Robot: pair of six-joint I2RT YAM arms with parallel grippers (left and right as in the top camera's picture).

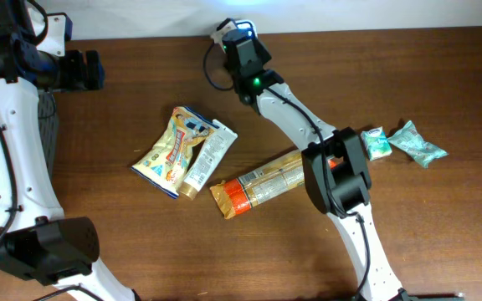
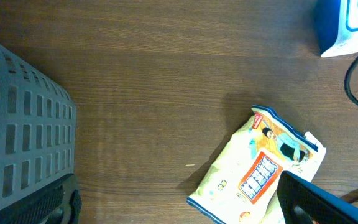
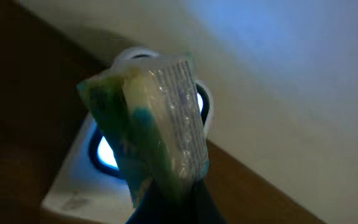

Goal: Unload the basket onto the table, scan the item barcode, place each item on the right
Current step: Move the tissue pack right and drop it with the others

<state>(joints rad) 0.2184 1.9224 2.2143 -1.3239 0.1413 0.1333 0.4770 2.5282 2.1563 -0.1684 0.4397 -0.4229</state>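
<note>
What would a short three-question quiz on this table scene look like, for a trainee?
1. True or false: the right gripper is shut on a small packet in front of the scanner.
2. What lies against the yellow pouch? A) white tube B) long bar packet C) scanner
3. How many teal packets lie on the table near its right edge?

Key: 1 true; 2 A; 3 two.
</note>
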